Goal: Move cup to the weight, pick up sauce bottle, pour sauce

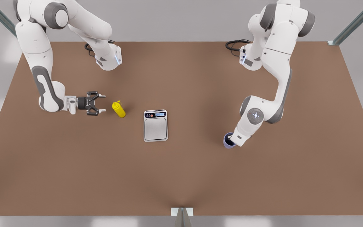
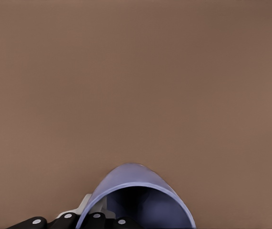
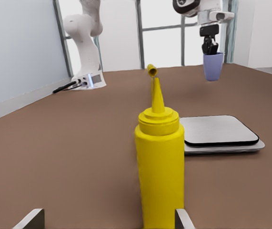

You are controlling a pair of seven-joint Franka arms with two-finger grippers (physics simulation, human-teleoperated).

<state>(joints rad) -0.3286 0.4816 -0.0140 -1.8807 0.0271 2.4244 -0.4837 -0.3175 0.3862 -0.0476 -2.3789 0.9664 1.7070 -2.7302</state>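
Cup lifted, bound for the scale.

Your left gripper point(image 3: 210, 42), at the front view's right, grasps the cup point(image 1: 228, 140) by its rim, raised well apart from the weight point(image 1: 155, 125); its dark inside looks empty. Carry it across and set it down upright. Your right gripper point(image 1: 98, 103) waits released, fingers point(image 3: 30, 220) just short of the upright sauce bottle point(image 3: 159, 168), ready for pickup.

The right gripper point(image 1: 101, 103) is sitting just beside the small yellow plastic squeeze bottle point(image 1: 118, 109). Beyond the bottle is lying the flat silver-grey kitchen scale point(image 1: 155, 125). Farther off, the left gripper point(image 3: 209, 46) is holding the little lavender-blue tumbler cup point(image 1: 228, 141).
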